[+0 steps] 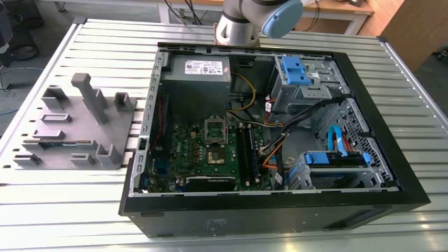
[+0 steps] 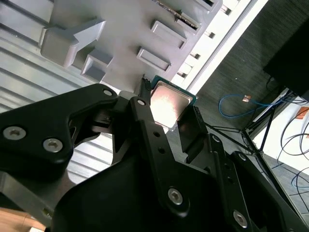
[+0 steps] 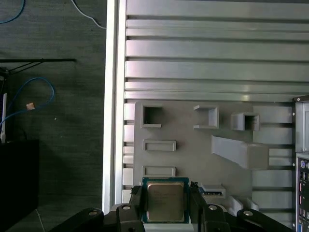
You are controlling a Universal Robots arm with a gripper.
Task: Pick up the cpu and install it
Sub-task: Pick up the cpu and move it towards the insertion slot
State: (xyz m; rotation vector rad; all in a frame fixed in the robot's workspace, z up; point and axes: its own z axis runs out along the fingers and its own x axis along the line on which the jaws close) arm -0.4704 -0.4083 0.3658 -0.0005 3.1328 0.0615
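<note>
The cpu (image 3: 165,200) (image 2: 167,102), a small square chip with a silvery top and a green rim, sits between my two black fingers in both wrist views. My gripper (image 3: 165,194) (image 2: 169,100) is shut on it, one finger on each side edge. The chip hangs above the grey parts fixture (image 3: 193,154) (image 2: 120,34), over the fixture's edge nearest the table rim. In the exterior view the open computer case (image 1: 364,105) holds the green motherboard (image 1: 185,152), with its square socket (image 1: 215,153) bare in the middle.
The grey fixture (image 1: 70,131) stands on the slatted metal table (image 1: 105,52) at the exterior view's left of the case, with upright posts and pockets. Inside the case are orange and black cables (image 1: 276,147), blue drive brackets (image 1: 294,71) and a power supply (image 1: 203,68). The arm's base (image 1: 245,23) rises behind the case.
</note>
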